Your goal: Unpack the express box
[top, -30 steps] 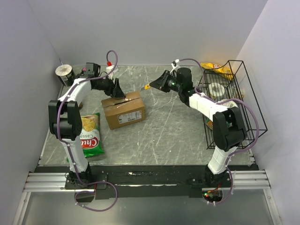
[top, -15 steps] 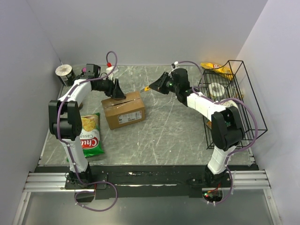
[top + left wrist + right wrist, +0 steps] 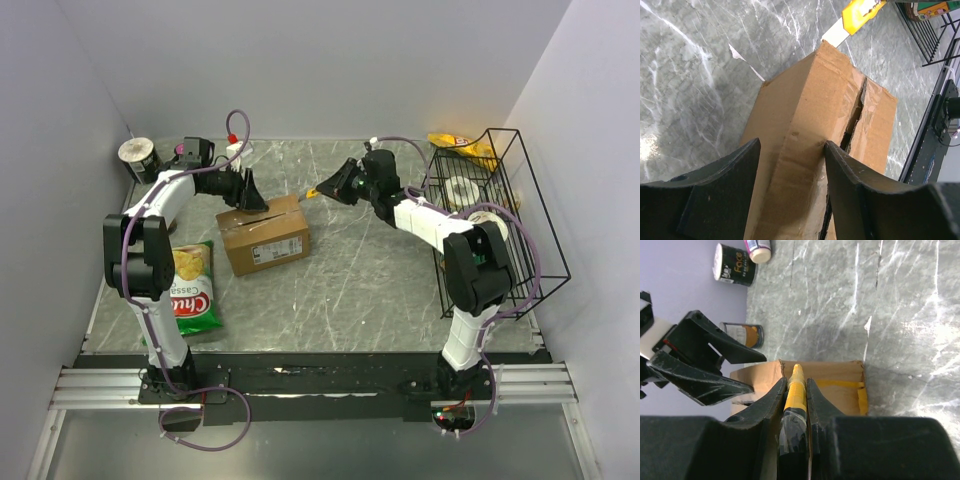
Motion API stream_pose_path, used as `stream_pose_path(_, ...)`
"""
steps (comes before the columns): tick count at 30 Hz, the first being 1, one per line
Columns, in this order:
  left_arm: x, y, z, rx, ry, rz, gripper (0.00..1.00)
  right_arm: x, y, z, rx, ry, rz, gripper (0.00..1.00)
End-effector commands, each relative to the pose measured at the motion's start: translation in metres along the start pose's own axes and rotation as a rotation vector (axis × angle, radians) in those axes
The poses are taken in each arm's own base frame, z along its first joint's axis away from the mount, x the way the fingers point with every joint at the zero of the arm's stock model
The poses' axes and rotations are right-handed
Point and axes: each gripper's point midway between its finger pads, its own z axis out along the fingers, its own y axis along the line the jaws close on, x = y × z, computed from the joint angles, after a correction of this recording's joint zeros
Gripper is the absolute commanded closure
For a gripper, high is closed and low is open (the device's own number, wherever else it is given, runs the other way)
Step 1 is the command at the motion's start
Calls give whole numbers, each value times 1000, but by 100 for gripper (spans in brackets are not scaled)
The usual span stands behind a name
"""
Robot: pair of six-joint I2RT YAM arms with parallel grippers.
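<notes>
Your right hand has crept closer to the express box, which sits left of centre on the bench. It's clenched on the yellow cutter, blade tip near the box's far end, so the tape cut looks imminent. Your left hand hasn't moved: spread wide astride the box's back long edge, gripping nothing

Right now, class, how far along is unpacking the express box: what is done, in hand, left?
Done: the seam atop the express box already gapes. In hand: the left tool straddles the box's back long edge; the right tool grips a yellow knife near its far corner. Left: opening the flaps, which lie flat, and emptying it.
</notes>
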Motion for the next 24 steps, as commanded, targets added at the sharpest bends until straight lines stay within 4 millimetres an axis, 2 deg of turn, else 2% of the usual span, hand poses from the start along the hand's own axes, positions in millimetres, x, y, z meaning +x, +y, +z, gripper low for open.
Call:
stream_pose_path(1,-1,-4,-3,-18,0,23,41,-22,34,3,-85,-67,-12,100)
stream_pose_path(6,1,-4,-3,-17,4,20,41,-28,38,2,-90,-86,-15,100)
stream_pose_path(17,1,-3,-3,-26,2,11,42,-16,36,2,-99,-32,8,100)
stream_pose_path(21,1,5,0,-56,-1,-33,48,-9,33,-1,-88,-10,14,100)
stream_pose_path(24,1,9,3,-67,-1,-52,60,-3,30,-5,-78,1,20,100)
